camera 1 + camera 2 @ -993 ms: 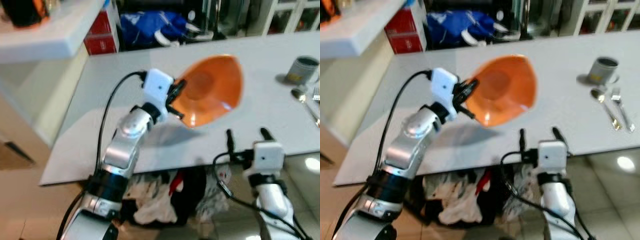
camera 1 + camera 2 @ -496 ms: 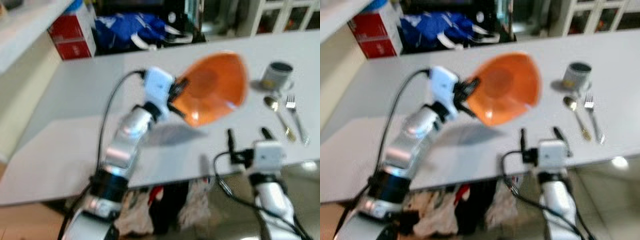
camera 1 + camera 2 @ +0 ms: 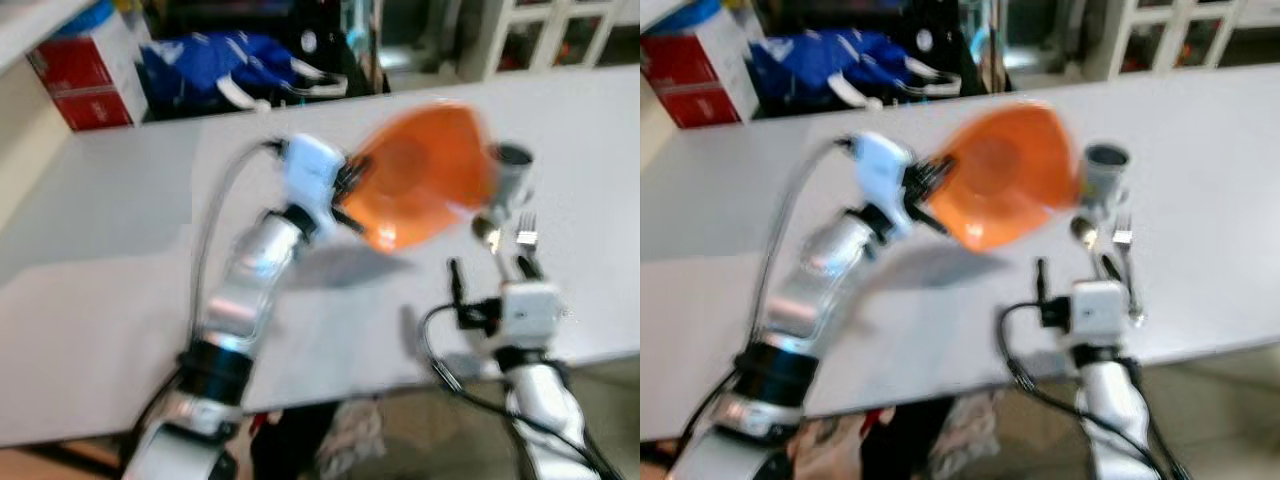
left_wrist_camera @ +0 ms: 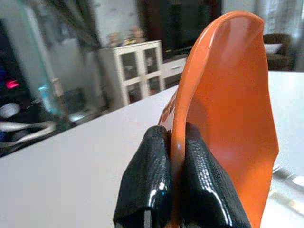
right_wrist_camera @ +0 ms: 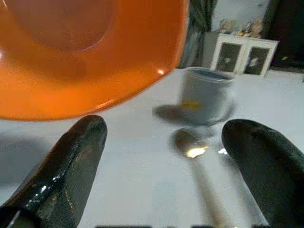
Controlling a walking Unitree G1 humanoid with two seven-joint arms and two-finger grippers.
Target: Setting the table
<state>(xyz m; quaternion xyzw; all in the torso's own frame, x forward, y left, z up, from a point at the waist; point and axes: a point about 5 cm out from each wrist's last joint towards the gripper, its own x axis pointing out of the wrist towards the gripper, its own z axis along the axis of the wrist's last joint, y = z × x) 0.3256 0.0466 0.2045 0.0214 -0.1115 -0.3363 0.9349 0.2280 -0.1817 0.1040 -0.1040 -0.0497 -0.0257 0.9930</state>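
Right gripper (image 3: 488, 268) sits nearest the robot, low at the near edge of the white table (image 3: 110, 250). Its two black fingers (image 5: 71, 156) stand well apart with nothing between them, pointing out across the tabletop.

Just beyond those fingertips lie a spoon (image 5: 190, 147) and a fork (image 3: 524, 232), side by side on the table surface. The fork lies to the right of the spoon. Blur hides finer detail on both.

Past the cutlery, a grey mug (image 5: 207, 94) stands upright on the table, a small yellow mark on its side. In the head views the mug (image 3: 1104, 172) is just right of the bowl's rim.

Left gripper (image 3: 350, 195) is raised above the table, ahead and to the left of the right gripper. Its fingers (image 4: 156, 175) are pressed together on the rim of an orange bowl (image 3: 425, 185), one finger on each face of the wall. The bowl is held tilted on edge, clear of the tabletop, its hollow facing toward the robot and its shadow falling on the table below. From the right wrist view the bowl (image 5: 90, 52) hangs above and before the right gripper's fingers.

Beyond the table's far edge: a red and white box (image 3: 85, 75) to the far left, a blue bag (image 3: 215, 60) beside it, and white glass-fronted cabinets (image 4: 135, 71) further back.
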